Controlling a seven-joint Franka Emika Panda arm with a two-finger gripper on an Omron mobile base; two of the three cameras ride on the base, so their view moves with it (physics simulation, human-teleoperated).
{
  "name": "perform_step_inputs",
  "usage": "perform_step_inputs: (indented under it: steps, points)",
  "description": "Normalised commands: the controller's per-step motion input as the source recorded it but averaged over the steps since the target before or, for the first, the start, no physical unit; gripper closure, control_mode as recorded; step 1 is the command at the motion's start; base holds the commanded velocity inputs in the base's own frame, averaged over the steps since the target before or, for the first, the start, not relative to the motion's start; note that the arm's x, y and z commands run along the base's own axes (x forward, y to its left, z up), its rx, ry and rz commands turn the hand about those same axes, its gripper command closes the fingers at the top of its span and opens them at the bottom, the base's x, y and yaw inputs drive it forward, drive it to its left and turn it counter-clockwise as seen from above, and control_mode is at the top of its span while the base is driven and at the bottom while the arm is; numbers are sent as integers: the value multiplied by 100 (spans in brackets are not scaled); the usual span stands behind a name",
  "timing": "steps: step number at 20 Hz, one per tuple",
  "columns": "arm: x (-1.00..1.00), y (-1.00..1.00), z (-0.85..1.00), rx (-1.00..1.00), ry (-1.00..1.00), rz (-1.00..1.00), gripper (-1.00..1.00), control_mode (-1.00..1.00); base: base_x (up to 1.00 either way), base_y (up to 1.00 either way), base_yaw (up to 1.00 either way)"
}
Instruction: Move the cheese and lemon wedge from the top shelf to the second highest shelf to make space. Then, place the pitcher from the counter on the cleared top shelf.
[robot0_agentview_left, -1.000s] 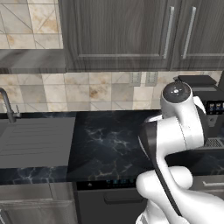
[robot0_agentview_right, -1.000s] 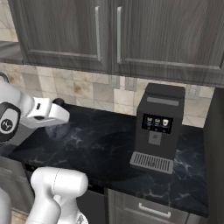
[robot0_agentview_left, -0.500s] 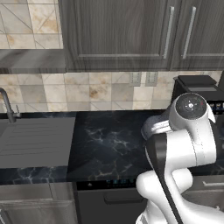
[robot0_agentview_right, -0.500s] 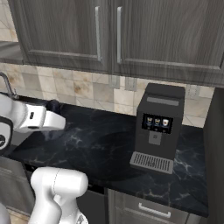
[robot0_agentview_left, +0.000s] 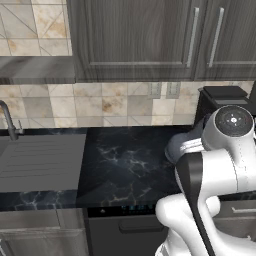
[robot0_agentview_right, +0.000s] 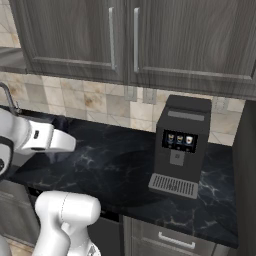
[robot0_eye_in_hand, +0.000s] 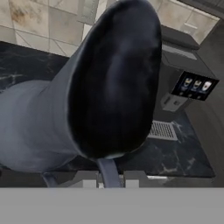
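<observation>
The pitcher (robot0_eye_in_hand: 92, 87) was seen in the hand view very close to the camera, its dark flared mouth turned toward the lens and its blue-grey body running off to the left. A thin handle-like strip descended from it toward the bottom edge. In the left base view a rounded blue-grey form (robot0_agentview_left: 181, 146) was seen just beside the arm's upper joint, above the worktop (robot0_agentview_left: 125, 165); it was judged to be the same pitcher. The state of the end effector could not be told, since its fingertips were hidden behind the pitcher. From the closeness of the jug to the hand, a grasp was judged likely but was not confirmed.

A black coffee machine (robot0_agentview_right: 180, 145) stood on the worktop to the right, below the dark wall cabinets (robot0_agentview_right: 150, 35). A sink with drainer (robot0_agentview_left: 35, 160) was seen at the left.

The step in hand was judged to be the carrying of the pitcher away from the worktop. The next move was judged to call for a turn toward the fridge, with the jug kept clear of the coffee machine and cabinets.
</observation>
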Motion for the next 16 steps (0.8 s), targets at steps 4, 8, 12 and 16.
perform_step_inputs:
  steps: [4,8,12,16]
  points:
    - [-3,-3,0,1,0,2,100,-100,0,0,0]
    - [0,0,0,0,0,0,100,100,-2,0,0]
    - [0,0,0,0,0,0,100,100,-44,0,0]
    - [0,0,0,0,0,0,100,100,-86,0,-1]
